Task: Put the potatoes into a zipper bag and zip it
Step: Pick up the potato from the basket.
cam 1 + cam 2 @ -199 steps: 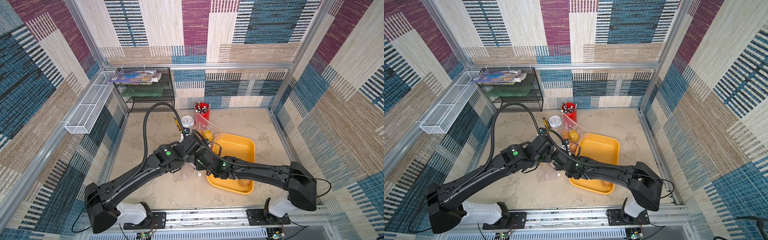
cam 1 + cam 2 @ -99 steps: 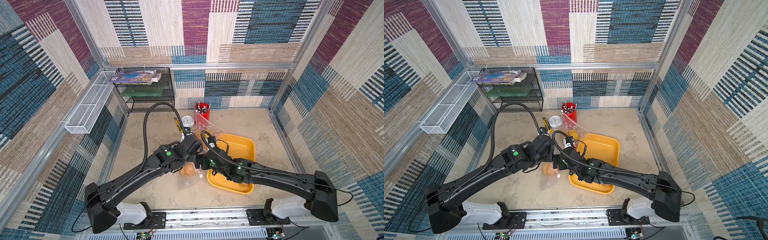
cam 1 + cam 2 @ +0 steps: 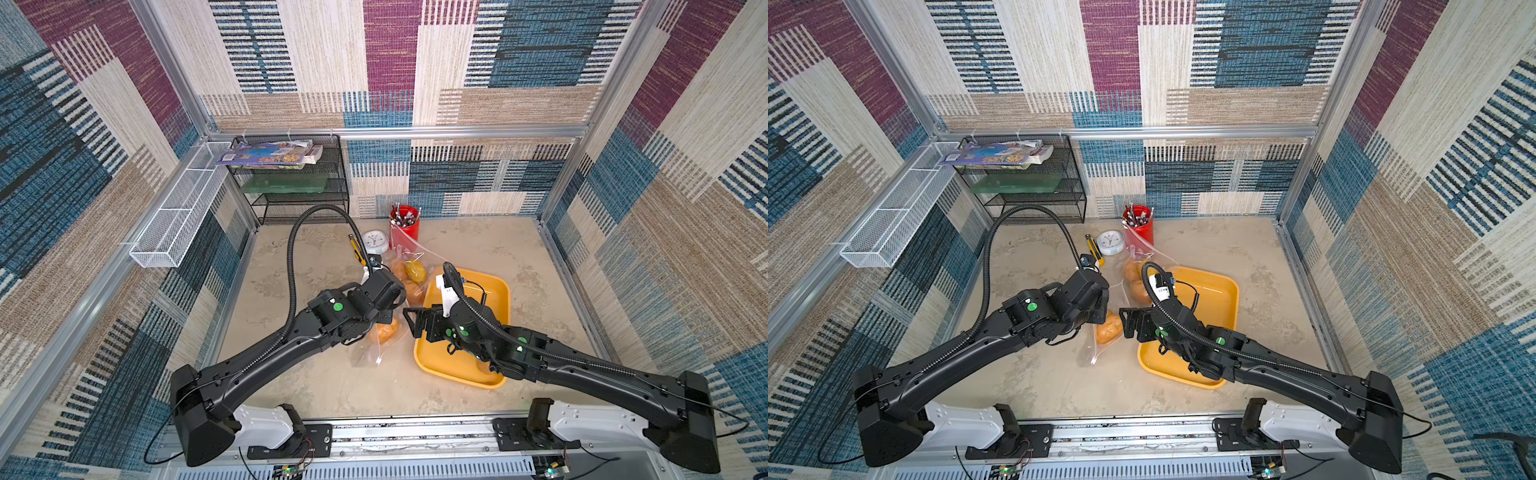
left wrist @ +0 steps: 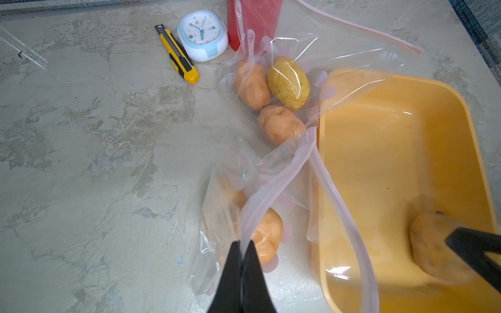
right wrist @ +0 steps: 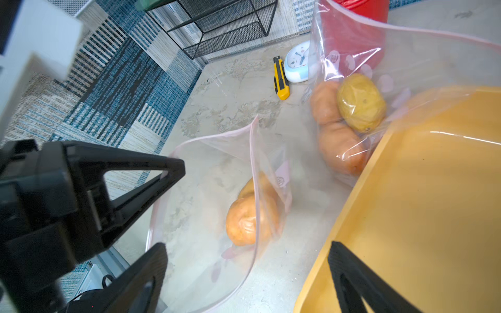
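Note:
My left gripper [image 4: 243, 244] is shut on the rim of a clear zipper bag [image 3: 374, 349], holding its mouth up. Two tan-orange potatoes [image 5: 245, 220] lie inside this bag. My right gripper [image 3: 410, 322] is open and holds nothing. It hovers between the bag's mouth and the left edge of the yellow tray [image 3: 492, 293]. One potato [image 4: 433, 246] lies at the near end of the tray, partly under the right arm. Farther back, a second clear zipper bag [image 4: 339, 43] holds two tan-orange potatoes [image 4: 252, 85] and a yellower one [image 4: 288, 82].
At the back stand a red cup of pens [image 3: 404, 222], a small white clock [image 3: 376, 242] and a yellow utility knife [image 3: 356, 250]. A black wire rack [image 3: 299, 187] fills the back left corner. A white mesh basket [image 3: 174, 220] hangs on the left wall.
My right gripper has opened and drawn back to the right, out of the held bag's mouth. A potato now lies in that bag. The left gripper keeps its hold on the rim.

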